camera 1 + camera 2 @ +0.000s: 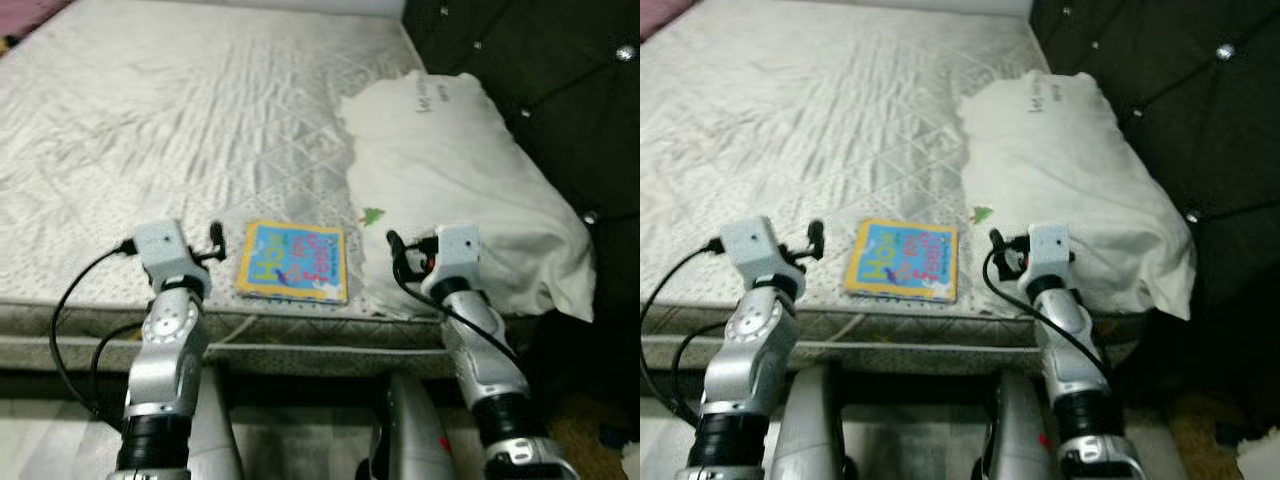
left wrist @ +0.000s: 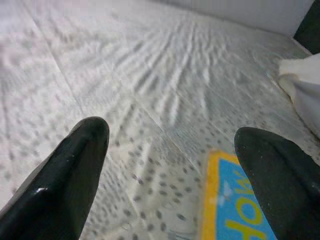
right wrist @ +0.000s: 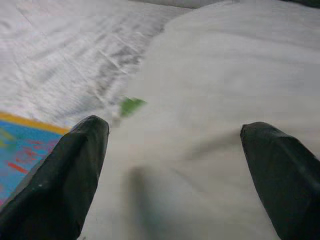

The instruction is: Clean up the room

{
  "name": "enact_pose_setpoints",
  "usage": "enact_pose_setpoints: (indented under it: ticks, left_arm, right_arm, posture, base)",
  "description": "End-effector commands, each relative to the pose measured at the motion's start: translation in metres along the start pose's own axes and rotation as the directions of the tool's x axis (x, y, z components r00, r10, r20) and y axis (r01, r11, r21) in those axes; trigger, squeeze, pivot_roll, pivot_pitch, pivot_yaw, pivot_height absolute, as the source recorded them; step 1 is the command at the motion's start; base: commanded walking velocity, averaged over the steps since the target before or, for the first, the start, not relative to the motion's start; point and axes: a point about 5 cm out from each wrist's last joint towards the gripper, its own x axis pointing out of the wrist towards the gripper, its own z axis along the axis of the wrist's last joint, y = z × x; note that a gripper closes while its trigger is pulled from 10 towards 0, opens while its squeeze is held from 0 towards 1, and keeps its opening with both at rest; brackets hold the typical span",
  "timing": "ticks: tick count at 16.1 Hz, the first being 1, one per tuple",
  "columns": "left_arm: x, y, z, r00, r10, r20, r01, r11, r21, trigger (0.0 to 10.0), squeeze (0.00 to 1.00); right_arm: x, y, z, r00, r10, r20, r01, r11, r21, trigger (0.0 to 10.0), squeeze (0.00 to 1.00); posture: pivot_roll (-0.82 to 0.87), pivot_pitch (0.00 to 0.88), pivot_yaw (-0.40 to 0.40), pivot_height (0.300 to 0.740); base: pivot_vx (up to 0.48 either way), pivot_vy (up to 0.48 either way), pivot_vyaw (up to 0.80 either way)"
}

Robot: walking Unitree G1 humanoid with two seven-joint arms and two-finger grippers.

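A colourful picture book [image 1: 293, 262] with a yellow border lies flat near the front edge of a bare quilted mattress [image 1: 180, 120]. A white pillow [image 1: 450, 170] rests to its right. My left gripper [image 1: 203, 241] hovers just left of the book, open, with the book's corner [image 2: 240, 210] by one fingertip. My right gripper [image 3: 172, 127] is open low over the pillow's near edge [image 3: 210, 100], right of the book. A small green tree is printed on the pillow near its left edge.
A dark tufted headboard [image 1: 540, 70] runs along the right side behind the pillow. The mattress front edge [image 1: 300, 345] is right before my body. A pink cloth [image 1: 30, 15] shows at the far left corner. A pale object [image 1: 628, 462] lies on the floor at the lower right.
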Motion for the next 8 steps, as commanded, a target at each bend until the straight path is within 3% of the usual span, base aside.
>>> enact_pose_setpoints:
  ticks: [1, 2, 5, 8]
  left_arm:
    - [-0.004, -0.005, 0.002, 1.000, 0.005, 0.031, -0.007, 0.998, 0.062, 10.0, 1.00]
    - [-0.007, -0.011, 0.003, 0.998, 0.015, 0.053, -0.021, 0.991, 0.130, 10.0, 0.00]
    - [-0.011, -0.031, 0.014, 0.977, -0.155, 0.148, 0.117, 0.965, 0.234, 10.0, 0.00]
    - [-0.016, -0.036, 0.015, 0.970, -0.181, 0.162, 0.140, 0.962, 0.235, 10.0, 0.00]
  right_arm:
    - [0.001, -0.001, 0.001, 1.000, 0.001, 0.008, -0.001, 1.000, 0.025, 10.0, 0.00]
    - [0.002, 0.005, 0.001, 1.000, 0.018, 0.014, -0.019, 0.999, 0.042, 10.0, 0.00]
    - [0.007, 0.011, 0.003, 0.998, 0.050, 0.034, -0.055, 0.984, 0.168, 10.0, 0.00]
    - [0.009, 0.015, 0.010, 0.998, 0.050, 0.049, -0.058, 0.982, 0.179, 10.0, 0.00]
  posture:
    - [0.13, 0.000, -0.058, 0.525]
    - [0.13, 0.000, -0.056, 0.525]
    - [0.14, 0.000, -0.060, 0.525]
    - [0.13, 0.000, -0.070, 0.525]
  base:
    - [0.000, 0.000, 0.00]
    - [0.000, 0.000, 0.00]
    - [0.000, 0.000, 0.00]
    - [0.000, 0.000, 0.00]
